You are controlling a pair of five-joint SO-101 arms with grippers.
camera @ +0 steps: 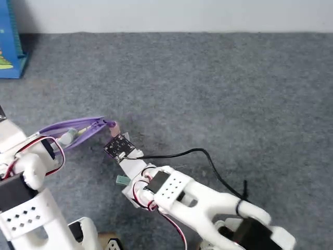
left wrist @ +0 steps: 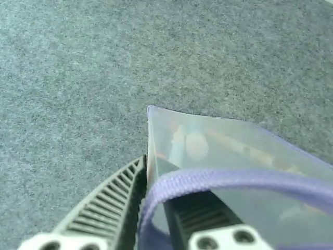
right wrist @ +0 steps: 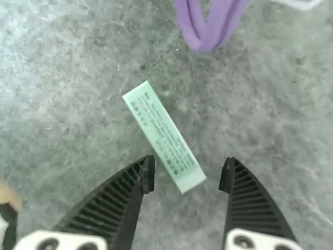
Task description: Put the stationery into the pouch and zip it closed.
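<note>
The pouch (camera: 78, 127) is clear with a purple border, and it is on the left part of the grey counter (camera: 234, 88). My left jaws are closed on it: in the left wrist view one ribbed finger (left wrist: 109, 203) is on each side of its wall (left wrist: 223, 146), close to a corner. Through the clear wall I see some pale things inside, but they are too blurred to name. From my left jaws the pouch stretches toward my right arm, and its purple end (right wrist: 210, 26) lies on the counter just beyond my right jaws.

A mint-green block (right wrist: 164, 136) with small print lies flat on the counter, near that purple end but apart from it. My right jaws are open above it, with one finger (right wrist: 130, 192) on each side of its nearer end. I cannot tell if they touch it.

A black cable (camera: 197, 152) runs along my right arm. A blue box (camera: 9, 47) stands at the far left edge of the counter.
</note>
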